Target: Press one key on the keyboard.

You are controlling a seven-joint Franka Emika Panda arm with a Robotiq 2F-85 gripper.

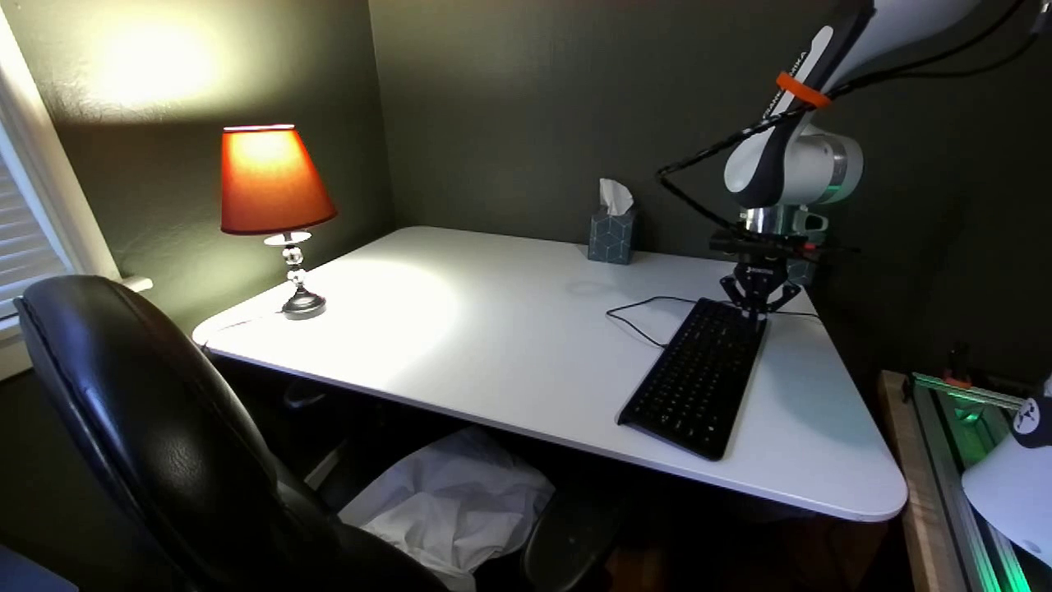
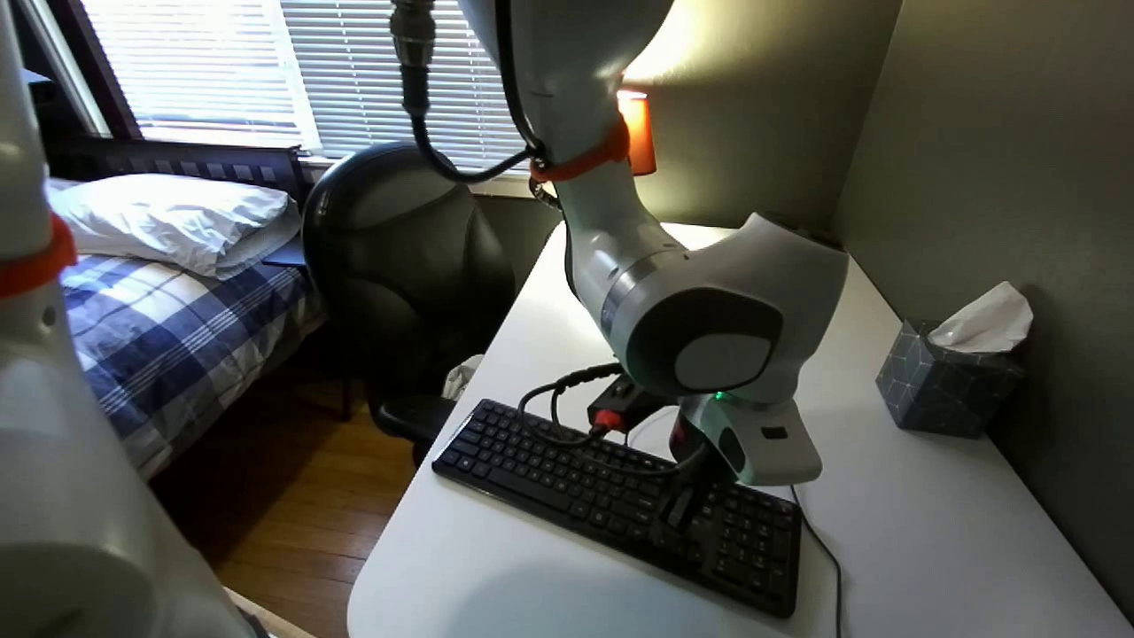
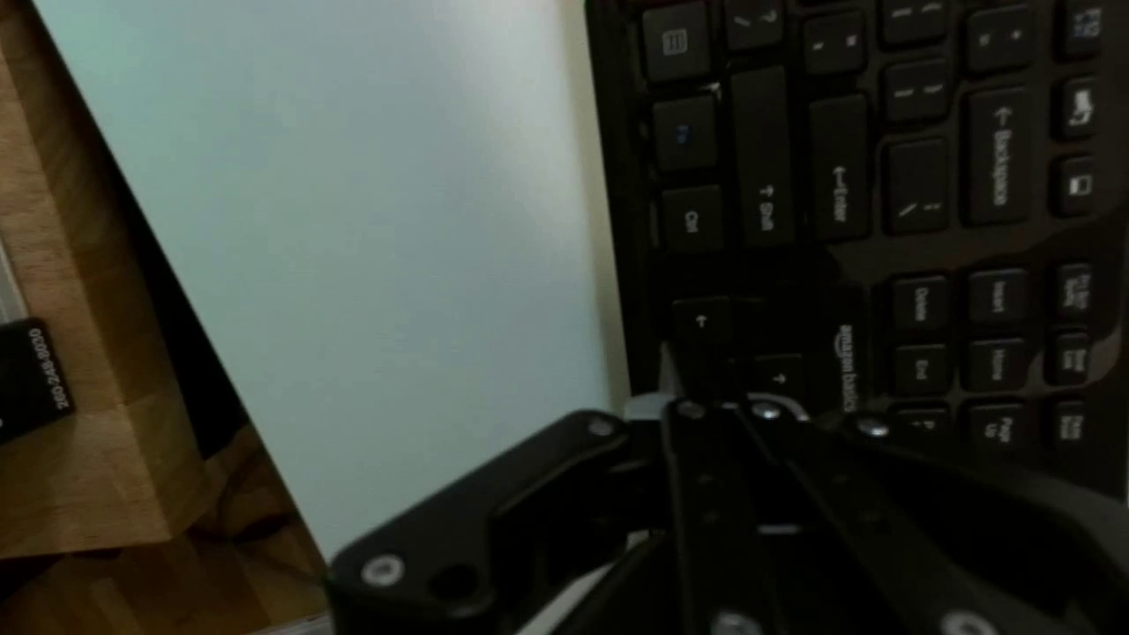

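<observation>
The flat black keyboard lies on the white desk with its thin cable running off toward the back. It also shows in an exterior view, partly covered by the arm. In the wrist view the keyboard fills the right side, with Enter, Shift, Backspace and arrow keys readable. My gripper points down over the far part of the keyboard, its fingers together with nothing between them. In the wrist view the gripper is over the arrow keys and hides some of them. I cannot tell whether the fingertips touch a key.
A tissue box stands at the back of the desk. A lit red lamp stands at the far left corner. A black office chair is at the desk's front. A black cable loops beside the keyboard.
</observation>
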